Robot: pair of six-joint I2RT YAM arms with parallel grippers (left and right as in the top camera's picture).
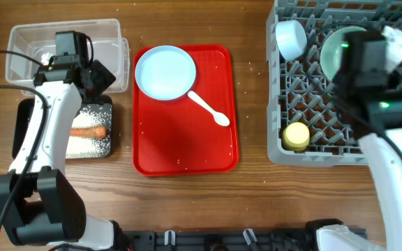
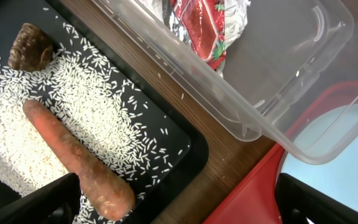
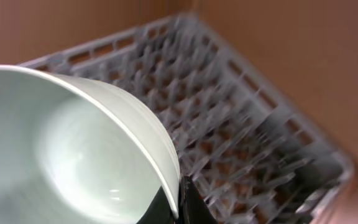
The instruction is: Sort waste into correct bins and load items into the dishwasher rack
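My left gripper (image 2: 179, 208) is open and empty. In the overhead view it (image 1: 98, 78) hovers over the near edge of the clear tub (image 1: 110, 35). The tub holds the red snack wrapper (image 2: 201, 25). The black tray (image 2: 185, 155) holds rice grains (image 2: 86, 99), the orange-brown stick (image 2: 73, 155) and the brown lump (image 2: 30, 46). My right gripper (image 3: 178, 202) is shut on the rim of the pale green bowl (image 3: 61, 155), tilted above the grey rack (image 1: 326, 125). The light blue bowl (image 1: 291, 38) and yellow cup (image 1: 296, 136) are in the rack.
The red tray (image 1: 187, 146) lies mid-table with the light blue plate (image 1: 165, 72) and the white spoon (image 1: 209, 109) on it. A few rice grains are scattered on the red tray and on the wood near it.
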